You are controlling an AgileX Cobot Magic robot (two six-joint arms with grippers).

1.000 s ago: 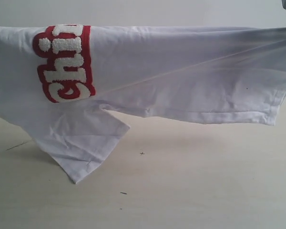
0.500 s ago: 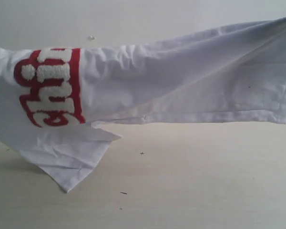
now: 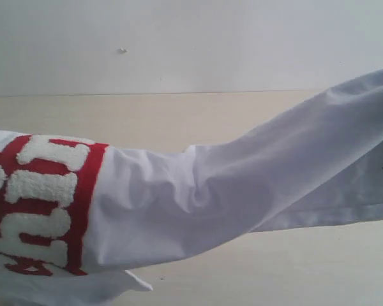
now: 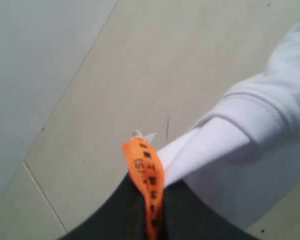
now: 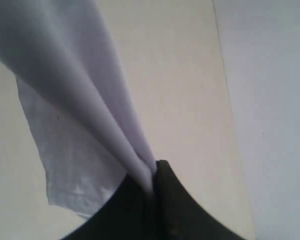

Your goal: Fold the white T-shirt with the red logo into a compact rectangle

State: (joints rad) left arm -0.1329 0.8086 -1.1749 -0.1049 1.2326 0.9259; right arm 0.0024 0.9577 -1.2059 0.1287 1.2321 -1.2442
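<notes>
The white T-shirt [image 3: 242, 178] hangs in the air across the exterior view, stretched from lower left up to the right edge. Its red logo [image 3: 41, 201], white fuzzy letters outlined in red, shows at the left, cut off by the frame. Neither gripper shows in the exterior view. In the left wrist view my left gripper [image 4: 154, 200] is shut on the T-shirt at the collar, with the orange neck tag [image 4: 146, 172] pinched between the dark jaws. My right gripper [image 5: 151, 182] is shut on a bunched fold of the white T-shirt [image 5: 75, 75], which hangs away from it.
A pale wooden table [image 3: 179, 118] lies under the cloth, its far edge meeting a white wall [image 3: 191, 38]. A small dark speck [image 3: 122, 50] marks the wall. The table edge [image 5: 225, 100] also shows beside the right gripper.
The T-shirt has swung toward the camera and lower in view. The logo end dropped to the lower left. The loose sleeve that dangled over the table has gone mostly out of view.
</notes>
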